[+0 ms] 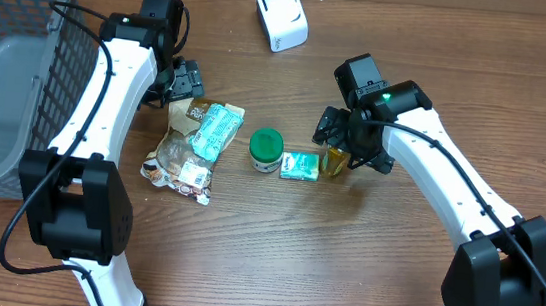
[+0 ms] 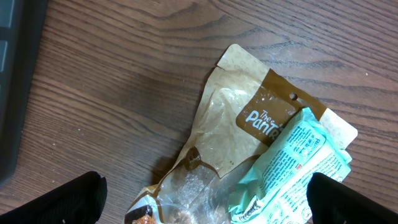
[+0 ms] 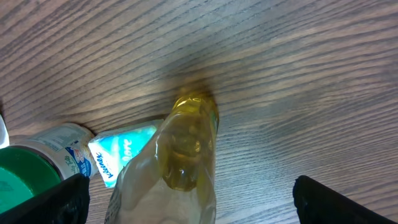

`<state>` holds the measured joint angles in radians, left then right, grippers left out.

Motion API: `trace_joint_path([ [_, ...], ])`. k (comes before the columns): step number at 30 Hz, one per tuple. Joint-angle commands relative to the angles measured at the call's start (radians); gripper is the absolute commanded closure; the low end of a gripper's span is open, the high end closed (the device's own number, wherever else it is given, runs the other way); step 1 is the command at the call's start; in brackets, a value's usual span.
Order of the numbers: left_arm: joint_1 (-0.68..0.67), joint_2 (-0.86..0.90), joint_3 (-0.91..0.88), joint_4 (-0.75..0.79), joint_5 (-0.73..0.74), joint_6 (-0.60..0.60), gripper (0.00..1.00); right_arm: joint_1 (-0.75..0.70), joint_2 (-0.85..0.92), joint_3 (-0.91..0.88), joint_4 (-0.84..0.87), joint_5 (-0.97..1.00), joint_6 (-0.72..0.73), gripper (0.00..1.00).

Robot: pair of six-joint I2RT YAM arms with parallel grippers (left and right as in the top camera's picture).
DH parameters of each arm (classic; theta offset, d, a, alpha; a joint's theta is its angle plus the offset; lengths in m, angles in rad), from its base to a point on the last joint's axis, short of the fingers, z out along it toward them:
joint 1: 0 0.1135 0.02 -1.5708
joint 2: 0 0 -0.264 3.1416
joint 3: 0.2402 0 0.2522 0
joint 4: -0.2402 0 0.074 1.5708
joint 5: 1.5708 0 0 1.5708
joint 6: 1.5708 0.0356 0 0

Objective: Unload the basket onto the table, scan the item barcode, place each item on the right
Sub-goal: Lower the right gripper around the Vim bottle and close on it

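Left gripper and right gripper gape above brown wood-grain table.

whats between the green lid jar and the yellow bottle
A small teal packet lies between the green-lidded jar and the yellow bottle, clearest in the overhead view, also seen from the right wrist.

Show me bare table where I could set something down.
Free: the wide table strip along the near edge, in front of everything; also back right, past the white scanner. Crowded: the middle row from pouch to bottle, left hand over the pouch end, right hand over the bottle.
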<state>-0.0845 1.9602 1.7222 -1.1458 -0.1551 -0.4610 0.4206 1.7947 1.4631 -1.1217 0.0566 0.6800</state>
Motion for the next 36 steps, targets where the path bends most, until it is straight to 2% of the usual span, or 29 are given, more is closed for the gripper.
trace_joint_path([
  [1,0.001,0.003,0.012,-0.002,-0.012,0.012,0.00,0.000,0.000,-0.004,0.000,0.010,0.005,0.03],
  [4,0.001,0.003,0.012,-0.002,-0.012,0.012,0.00,0.000,0.000,-0.004,-0.002,0.009,0.005,0.09],
  [8,0.001,0.003,0.012,-0.002,-0.012,0.012,0.00,0.000,0.000,-0.005,-0.002,0.010,0.005,0.23],
  [20,0.001,0.003,0.012,-0.002,-0.012,0.012,0.00,0.000,0.000,-0.005,-0.005,0.010,0.003,0.42],
  [36,0.001,0.003,0.012,-0.002,-0.012,0.012,0.00,0.000,0.000,-0.005,0.018,0.014,-0.254,0.47],
])
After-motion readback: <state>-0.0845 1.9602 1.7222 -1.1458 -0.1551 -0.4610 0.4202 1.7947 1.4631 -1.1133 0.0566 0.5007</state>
